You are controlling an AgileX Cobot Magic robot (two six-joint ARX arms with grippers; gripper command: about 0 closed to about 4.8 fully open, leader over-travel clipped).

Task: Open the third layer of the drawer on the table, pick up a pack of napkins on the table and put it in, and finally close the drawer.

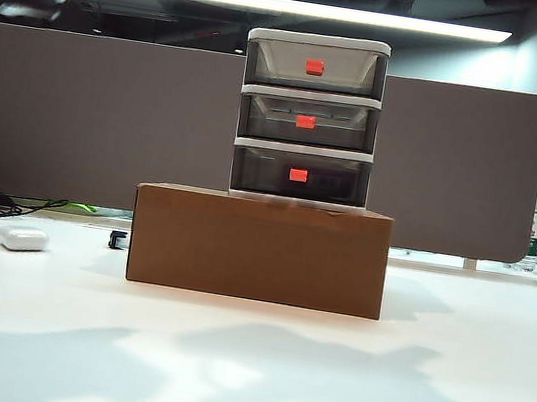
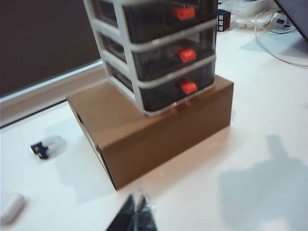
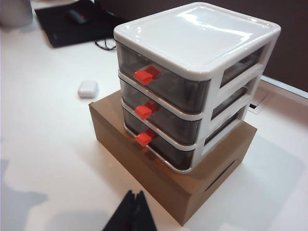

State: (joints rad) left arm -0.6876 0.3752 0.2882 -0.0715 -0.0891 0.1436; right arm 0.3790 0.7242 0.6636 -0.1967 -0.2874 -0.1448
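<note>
The drawer (image 1: 308,118) stands on a brown box (image 1: 259,248) on the white counter (image 1: 245,359). Its third layer (image 1: 300,175) is pushed in. The left pincer (image 2: 136,216) and right pincer (image 3: 133,214) hang above the counter, both closed and holding nothing.

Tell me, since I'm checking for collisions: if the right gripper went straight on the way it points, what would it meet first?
Probably the drawer; the shut right gripper points at its front, though depth is unclear.
</note>
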